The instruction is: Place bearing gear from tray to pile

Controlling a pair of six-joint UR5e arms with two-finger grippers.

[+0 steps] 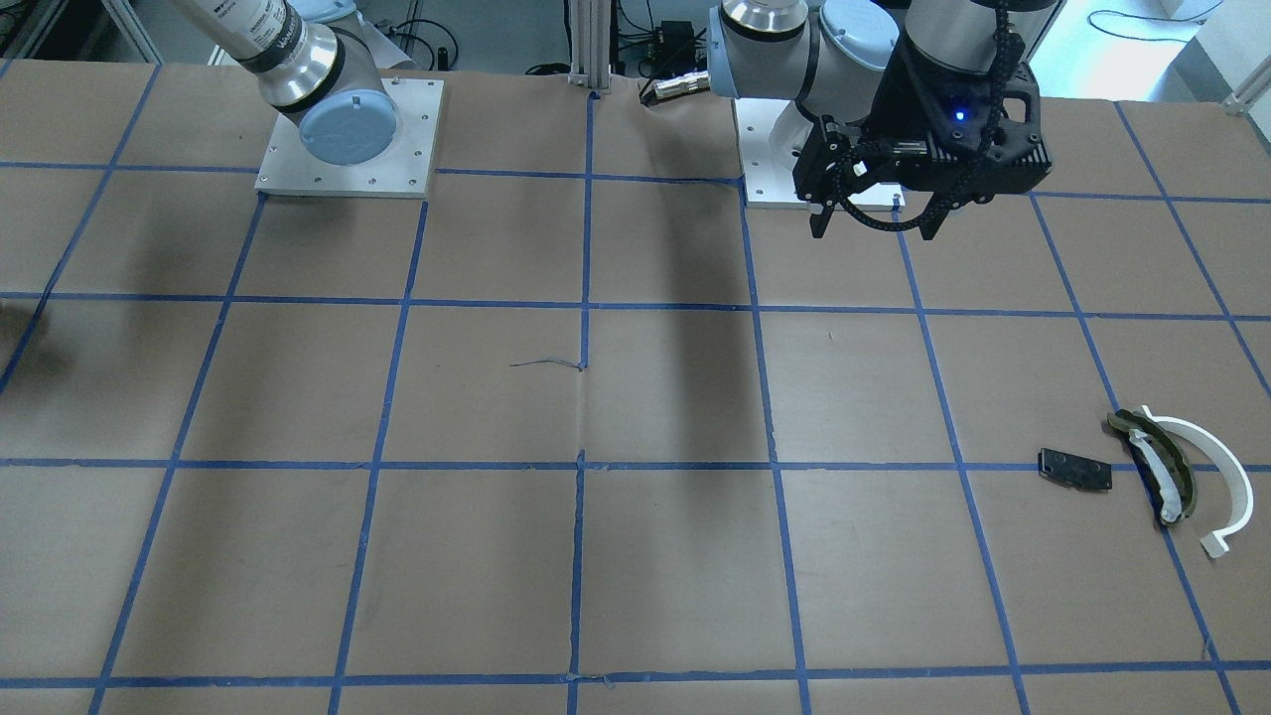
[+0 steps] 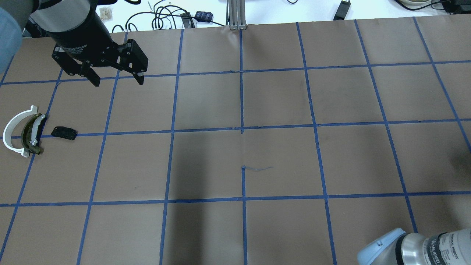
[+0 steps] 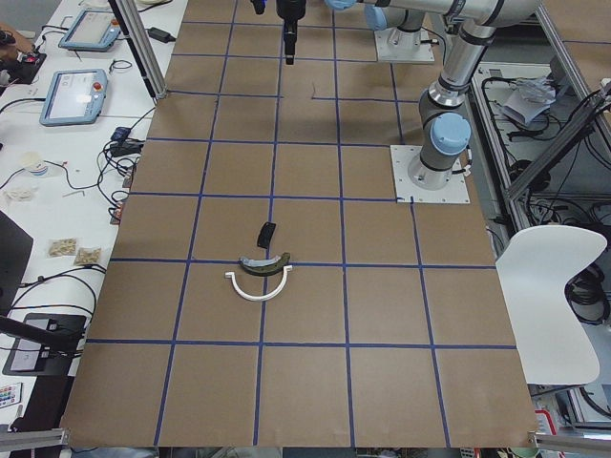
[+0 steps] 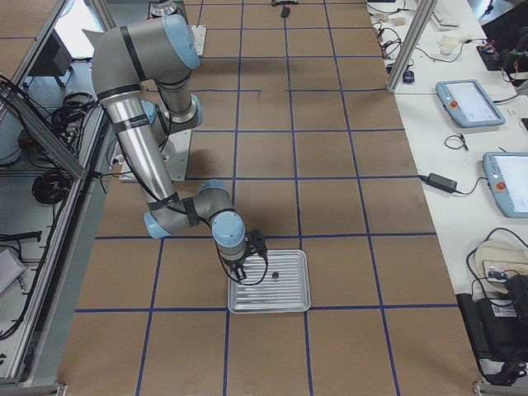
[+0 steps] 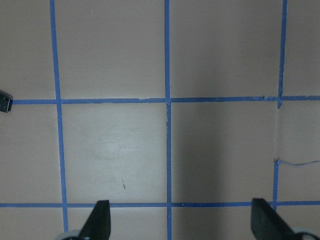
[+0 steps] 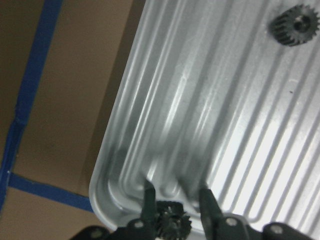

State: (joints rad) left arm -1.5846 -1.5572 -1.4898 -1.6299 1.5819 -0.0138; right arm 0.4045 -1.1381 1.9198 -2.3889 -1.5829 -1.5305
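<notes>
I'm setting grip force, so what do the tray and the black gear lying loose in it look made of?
The tray: bare metal, likely aluminium or steel; it is silvery and ribbed, with bright streaky reflections. The bearing gear: matte black with distinct teeth; it may be moulded plastic or blackened steel, and the look leaves that open.

Lettering on right arm (image 2: 447, 241): too blurred to read.
</notes>
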